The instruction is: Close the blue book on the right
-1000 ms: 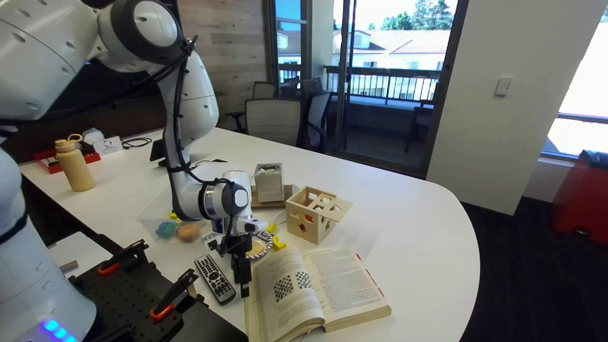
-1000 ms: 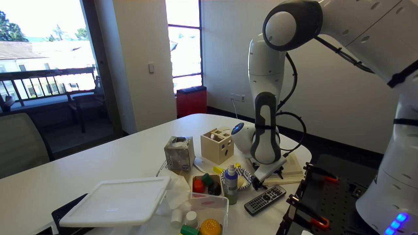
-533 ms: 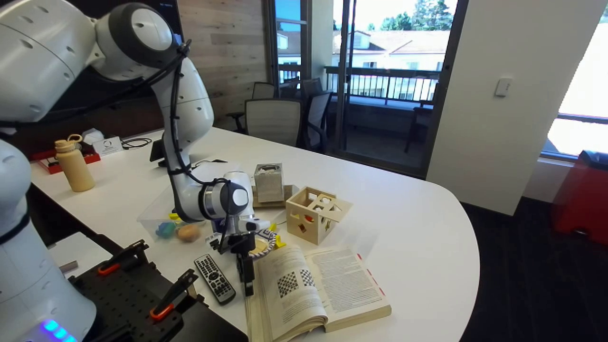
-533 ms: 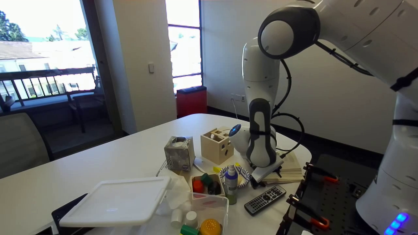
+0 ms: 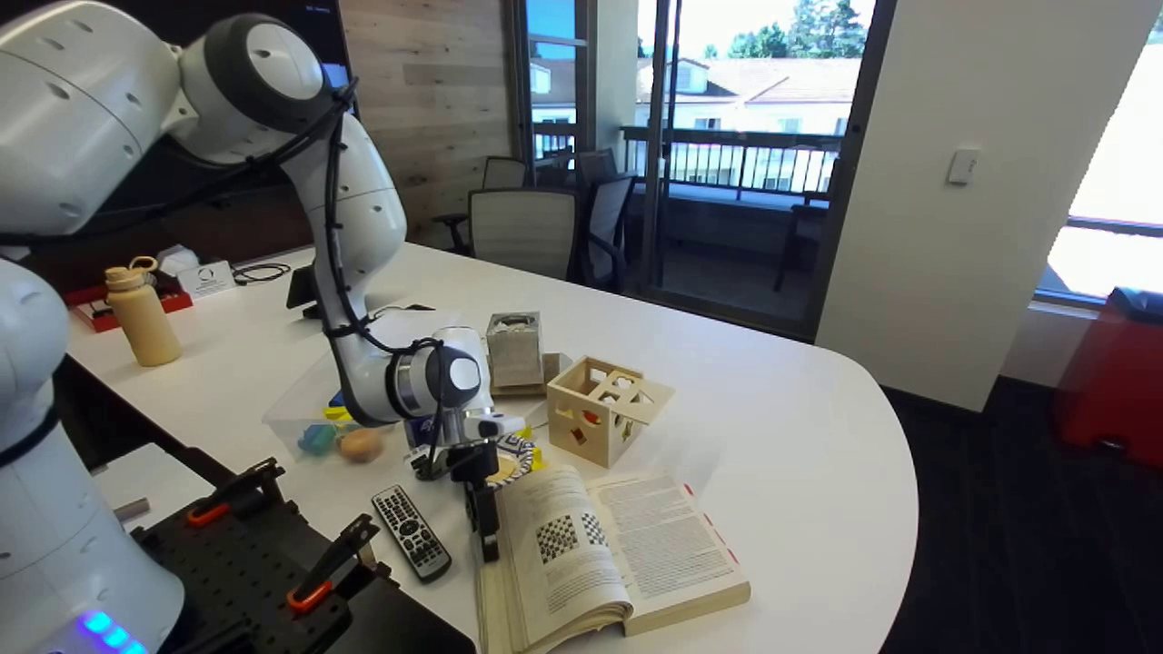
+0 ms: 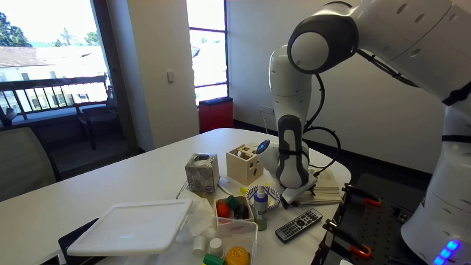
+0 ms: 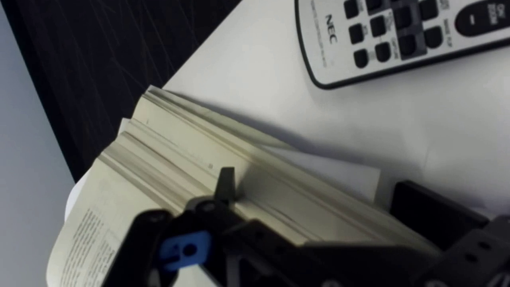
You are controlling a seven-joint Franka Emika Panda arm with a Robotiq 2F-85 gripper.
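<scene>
While straddling edge of open book (image 5: 668, 540) with spread-fingered gripper (image 7: 316, 183), bordered by remote control (image 5: 412, 534) and bowl (image 6: 273, 195), apart from wooden box (image 5: 591, 420).

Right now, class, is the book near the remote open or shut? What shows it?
Open. In an exterior view, the book lies spread, with printed text on both facing pages and checkered diagrams on one.

White round-ended table (image 5: 781, 427) I'm watching from afar, the open book (image 5: 607, 556) pages-up on it, remote control (image 5: 411, 534) near the book, wooden cube (image 6: 240, 168), clear tub (image 6: 254, 237), tan bottle (image 5: 145, 322) standing upright
</scene>
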